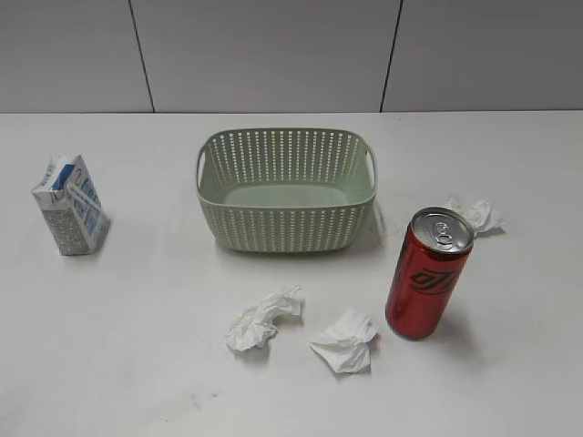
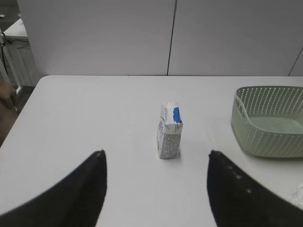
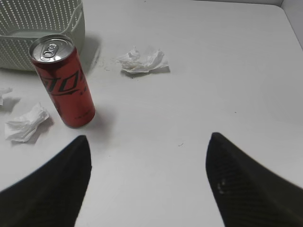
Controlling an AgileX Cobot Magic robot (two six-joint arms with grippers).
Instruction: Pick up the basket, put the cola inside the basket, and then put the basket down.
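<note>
The pale green basket (image 1: 286, 188) stands empty at the table's middle back; it also shows in the left wrist view (image 2: 270, 121) and the right wrist view (image 3: 38, 28). The red cola can (image 1: 427, 273) stands upright to the basket's front right, and shows in the right wrist view (image 3: 64, 80). My left gripper (image 2: 156, 153) is open and empty, facing the carton, with the basket off to its right. My right gripper (image 3: 149, 137) is open and empty, with the can ahead to its left. Neither gripper shows in the exterior view.
A blue-and-white carton (image 1: 71, 205) stands at the left, also in the left wrist view (image 2: 169, 130). Crumpled tissues lie in front of the basket (image 1: 262, 319), beside the can (image 1: 345, 341) and behind it (image 1: 475, 215).
</note>
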